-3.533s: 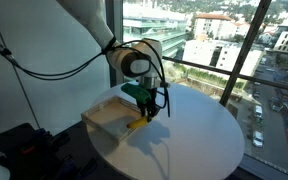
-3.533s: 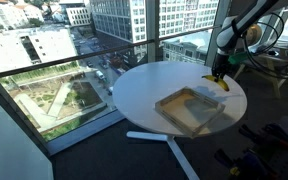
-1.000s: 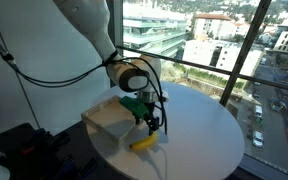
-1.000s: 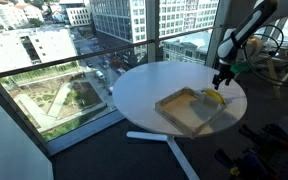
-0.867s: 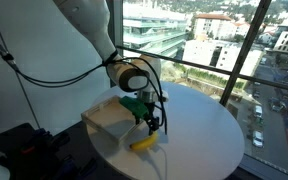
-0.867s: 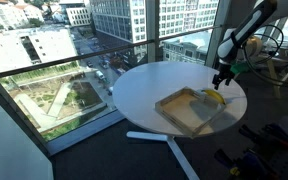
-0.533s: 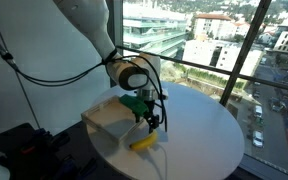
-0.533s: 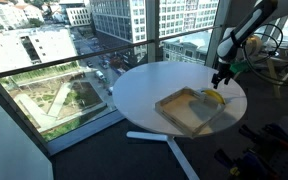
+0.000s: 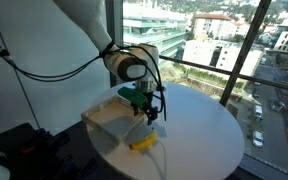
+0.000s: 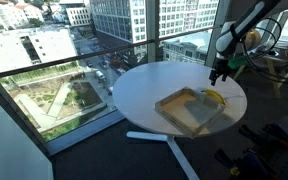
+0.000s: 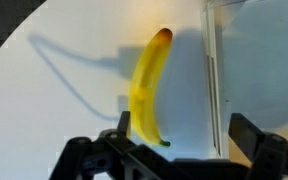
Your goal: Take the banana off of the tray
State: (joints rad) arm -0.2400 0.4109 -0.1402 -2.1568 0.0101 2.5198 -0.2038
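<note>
**Banana out on the table, open gripper above it**

The banana lies on the round white table, outside the tray. In the wrist view it runs lengthwise alongside the tray's light wooden rim, just to the left of it. A narrow strip of white tabletop shows between the two, so they are close but apart. One dark tip points to the far side of that view; the other end sits low in the frame, near the fingers. The tray's pale greyish base shows to the right of the rim.

In an exterior view the banana rests flat near the table's near edge, just off a corner of the tray. In an exterior view from across the room the banana sits at the tray's far right side, close against the rim line.

The gripper hangs above the banana and does not touch it. In the wrist view its two dark fingers stand wide apart at the bottom of the frame, with only the table, the banana's lower end and the tray's rim between them. The jaws are spread and hold nothing. In an exterior view the gripper points down over the banana, with the white arm reaching in from above.

A black cable loops down beside the arm. Behind the table, tall windows look out over city buildings.
</note>
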